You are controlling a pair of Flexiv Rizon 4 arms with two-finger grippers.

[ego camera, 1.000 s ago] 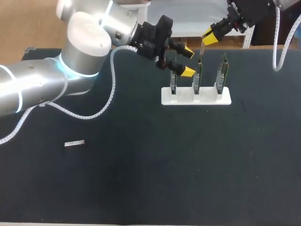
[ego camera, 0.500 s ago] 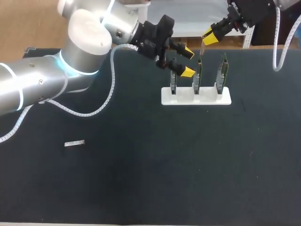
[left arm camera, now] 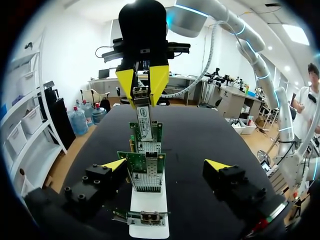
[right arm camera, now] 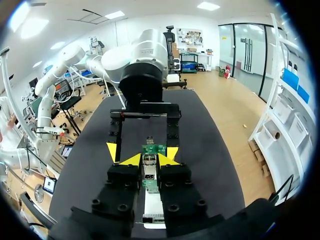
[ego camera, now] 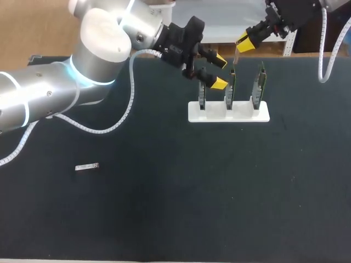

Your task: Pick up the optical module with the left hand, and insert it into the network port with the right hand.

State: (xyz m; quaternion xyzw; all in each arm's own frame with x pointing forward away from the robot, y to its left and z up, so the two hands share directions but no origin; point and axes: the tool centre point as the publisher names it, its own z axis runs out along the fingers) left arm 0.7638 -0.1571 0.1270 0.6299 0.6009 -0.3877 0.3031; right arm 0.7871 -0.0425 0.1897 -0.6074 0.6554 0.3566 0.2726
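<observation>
Pinching the optical module (left arm camera: 144, 117) upright in the right end effector (ego camera: 245, 41), directly over the middle card (ego camera: 231, 87) of the white stand (ego camera: 228, 112) at the desk's (ego camera: 192, 192) far side. Spread wide and gripping nothing at the left end effector (ego camera: 219, 72), hovering beside the left card (ego camera: 202, 94). Reads as a mere sliver from overhead. Reads in the left wrist view as a slim silver bar with a white label.

The black table (ego camera: 164, 219) bears a white stand (ego camera: 228, 113) and, well apart, 1 small silver part (ego camera: 86, 166).
</observation>
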